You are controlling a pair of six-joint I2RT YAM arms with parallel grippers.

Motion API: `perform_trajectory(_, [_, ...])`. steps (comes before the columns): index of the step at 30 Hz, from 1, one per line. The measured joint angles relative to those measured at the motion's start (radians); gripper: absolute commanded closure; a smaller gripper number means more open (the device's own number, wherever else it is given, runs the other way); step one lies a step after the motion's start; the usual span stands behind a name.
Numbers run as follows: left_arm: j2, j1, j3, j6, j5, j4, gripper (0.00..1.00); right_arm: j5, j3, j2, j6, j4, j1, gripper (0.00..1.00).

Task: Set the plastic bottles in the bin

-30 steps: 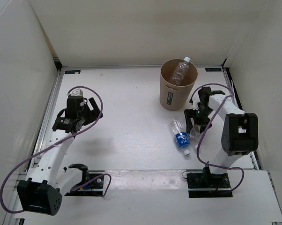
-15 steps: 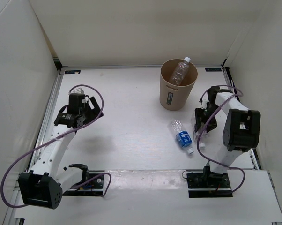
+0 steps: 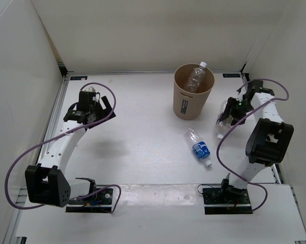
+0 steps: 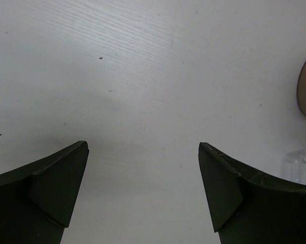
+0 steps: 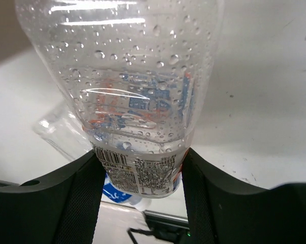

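Right gripper (image 5: pixel 140 155) fingers clamped on a wet clear bottle (image 5: pixel 132 76), to the right of the bin (image 3: pixel 186 104); left gripper (image 4: pixel 143 146) fingers spread wide above the table (image 4: pixel 143 61). 1 capped bottle (image 3: pixel 195 77) leaning inside the bin, 1 blue-label bottle (image 3: pixel 199 148) lying on the table nearby.

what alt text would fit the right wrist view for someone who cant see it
A clear bottle beaded with droplets fills the view, clamped at its printed label by the right gripper. Behind it is the white table, with a second bottle lying at lower left.
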Motion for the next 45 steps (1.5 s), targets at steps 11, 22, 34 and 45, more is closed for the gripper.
perform_trajectory(11, [0.013,0.000,0.016,-0.005,0.011,0.023,0.00,-0.154,0.347,-0.004,0.135,0.069,-0.072,1.00])
perform_trajectory(22, [-0.019,-0.001,-0.021,-0.014,0.012,0.030,0.00,-0.224,0.617,-0.008,0.296,0.314,-0.008,1.00])
perform_trajectory(34, [-0.023,-0.001,-0.021,-0.014,0.012,0.030,0.00,-0.397,0.610,-0.008,0.274,0.375,0.122,1.00])
perform_trajectory(45, [-0.025,-0.001,-0.021,-0.009,0.012,0.022,0.00,-0.406,0.503,-0.006,0.198,0.346,0.166,0.34])
